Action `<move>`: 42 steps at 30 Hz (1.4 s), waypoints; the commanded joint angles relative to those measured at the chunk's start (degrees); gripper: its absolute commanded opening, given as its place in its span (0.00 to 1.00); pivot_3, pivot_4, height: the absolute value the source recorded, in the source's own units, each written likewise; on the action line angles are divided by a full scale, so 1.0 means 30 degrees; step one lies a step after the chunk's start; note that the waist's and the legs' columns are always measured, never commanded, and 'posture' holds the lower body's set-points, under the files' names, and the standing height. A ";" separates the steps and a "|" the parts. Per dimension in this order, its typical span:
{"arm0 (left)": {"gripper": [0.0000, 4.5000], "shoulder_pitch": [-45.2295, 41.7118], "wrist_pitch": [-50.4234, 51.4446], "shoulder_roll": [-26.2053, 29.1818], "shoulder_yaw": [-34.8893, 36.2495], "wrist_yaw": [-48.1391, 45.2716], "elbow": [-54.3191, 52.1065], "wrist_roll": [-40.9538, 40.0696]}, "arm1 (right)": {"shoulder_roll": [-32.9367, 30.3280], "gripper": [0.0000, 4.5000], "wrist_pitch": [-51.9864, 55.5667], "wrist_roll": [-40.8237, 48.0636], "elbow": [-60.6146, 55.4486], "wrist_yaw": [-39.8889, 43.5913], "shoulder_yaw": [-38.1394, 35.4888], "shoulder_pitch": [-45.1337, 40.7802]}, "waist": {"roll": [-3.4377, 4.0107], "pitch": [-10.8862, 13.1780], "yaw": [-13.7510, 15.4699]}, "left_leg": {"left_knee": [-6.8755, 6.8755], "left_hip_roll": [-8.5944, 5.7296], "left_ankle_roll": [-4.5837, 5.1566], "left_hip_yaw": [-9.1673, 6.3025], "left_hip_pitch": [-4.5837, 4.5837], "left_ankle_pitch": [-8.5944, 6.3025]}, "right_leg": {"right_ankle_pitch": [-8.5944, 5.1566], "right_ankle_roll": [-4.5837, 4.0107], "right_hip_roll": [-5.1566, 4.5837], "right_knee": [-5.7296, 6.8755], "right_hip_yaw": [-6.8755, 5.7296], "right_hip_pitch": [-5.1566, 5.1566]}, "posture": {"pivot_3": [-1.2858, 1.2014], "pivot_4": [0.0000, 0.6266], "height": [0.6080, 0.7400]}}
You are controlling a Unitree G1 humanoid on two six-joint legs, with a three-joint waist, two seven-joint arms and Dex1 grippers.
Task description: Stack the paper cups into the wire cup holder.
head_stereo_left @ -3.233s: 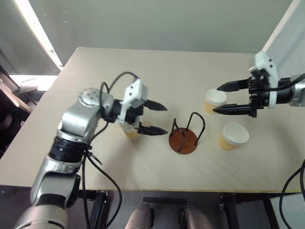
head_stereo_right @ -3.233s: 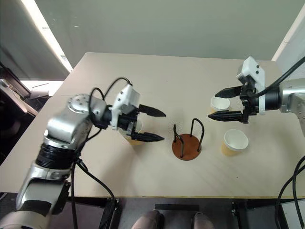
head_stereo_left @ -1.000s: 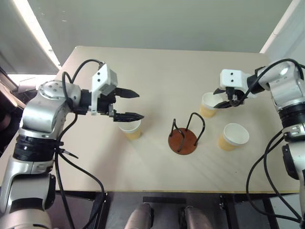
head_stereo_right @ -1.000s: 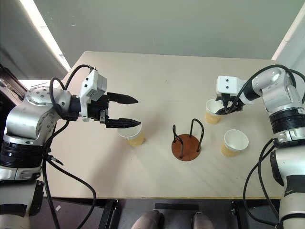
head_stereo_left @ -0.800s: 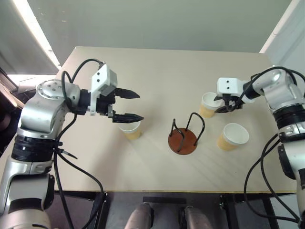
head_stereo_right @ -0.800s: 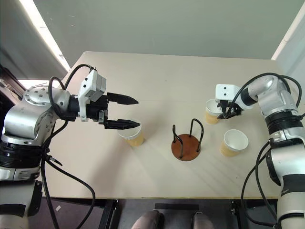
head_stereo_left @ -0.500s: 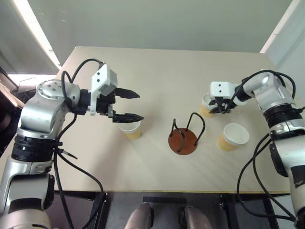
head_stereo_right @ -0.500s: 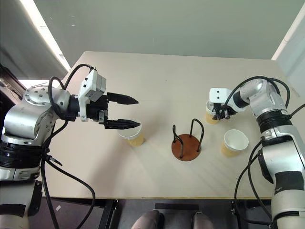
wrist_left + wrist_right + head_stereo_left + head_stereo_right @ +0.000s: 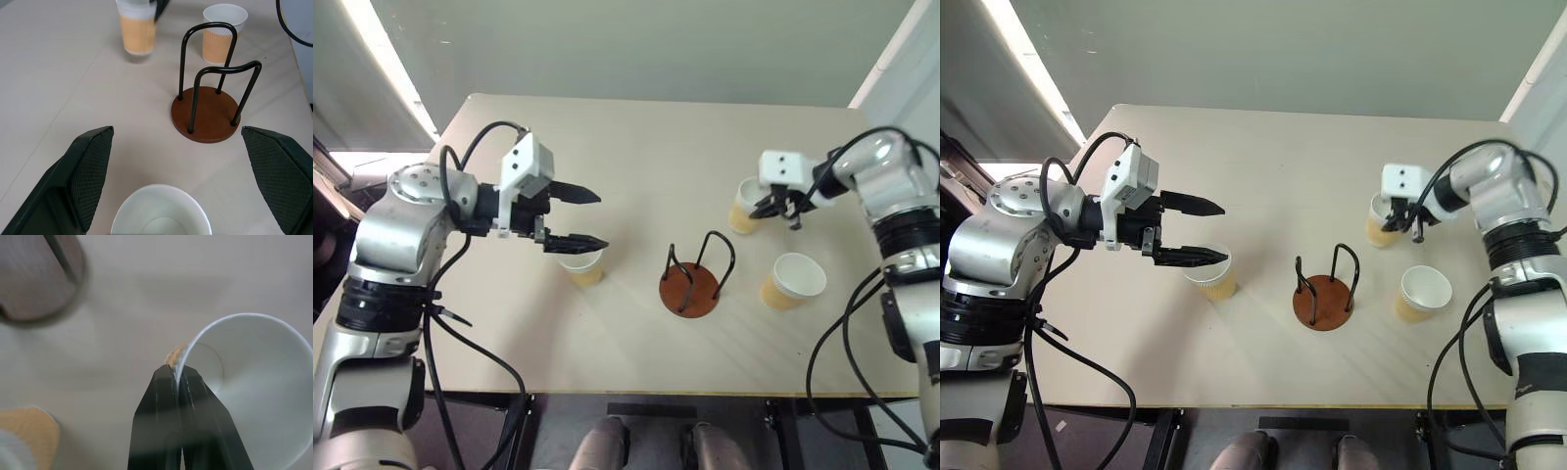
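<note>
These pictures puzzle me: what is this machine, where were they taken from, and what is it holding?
It is a robot with two arms, each ending in two black fingers. Two pictures come from cameras in its head, looking down on a pale table. The other two come from cameras on its wrists, looking along the fingers.

On the table stand a brown disc with two wire arches, the cup holder, and two paper cups: one under the left gripper, whose fingers are wide open and empty, and one to the right of the holder.

The right gripper has pinched the wall of a third cup at its rim.
</note>
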 commanded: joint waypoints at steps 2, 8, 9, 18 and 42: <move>1.00 -0.0492 -0.0372 0.0528 0.0281 -0.0644 -0.0398 -0.0151 | -0.2394 0.01 0.5489 0.4759 -0.8255 0.1237 -0.1064 -0.0815 | -0.0002 -0.0001 -0.0031 | -0.0020 0.0007 -0.0004 0.0004 -0.0021 0.0003 | -0.0011 -0.0019 0.0003 -0.0008 -0.0002 -0.0025 | 0.52 0.24 1.00; 1.00 -0.1009 -0.0898 0.0162 -0.0300 -0.1046 0.0277 0.0301 | -0.4296 0.01 0.9609 0.8527 -1.4936 0.1237 -0.0478 0.0244 | -0.0013 -0.0005 -0.0107 | -0.0015 0.0008 -0.0005 -0.0016 -0.0030 0.0005 | -0.0010 -0.0016 0.0001 -0.0064 -0.0008 -0.0008 | 0.52 0.24 1.00; 1.00 -0.1127 -0.0962 0.0074 -0.0394 -0.1074 0.0405 0.0355 | -0.4296 0.01 0.9847 0.8635 -1.5301 0.1237 -0.0475 0.0347 | -0.0012 -0.0005 -0.0116 | 0.0007 0.0008 -0.0008 -0.0017 -0.0028 0.0009 | -0.0008 -0.0013 0.0002 -0.0046 -0.0009 -0.0008 | 0.52 0.24 1.00; 1.00 -0.1321 -0.1354 -0.0160 -0.0702 -0.1345 0.0776 0.0562 | -0.3885 0.01 0.9869 0.8471 -1.7199 0.1125 0.0459 0.1158 | -0.0012 -0.0005 -0.0179 | 0.0060 0.0015 -0.0007 -0.0024 0.0000 0.0022 | -0.0008 -0.0013 0.0002 0.0008 -0.0008 -0.0009 | 0.52 0.24 1.00; 1.00 -0.1044 -0.1677 -0.0036 -0.0649 -0.0952 0.0249 0.1051 | -0.1568 0.80 0.6748 0.6129 -1.4982 -0.0350 0.1472 0.2036 | -0.0015 -0.0006 -0.0186 | 0.0065 0.0014 0.0008 -0.0034 -0.0017 0.0025 | -0.0005 -0.0010 0.0003 0.0012 -0.0016 -0.0011 | 0.52 0.24 1.00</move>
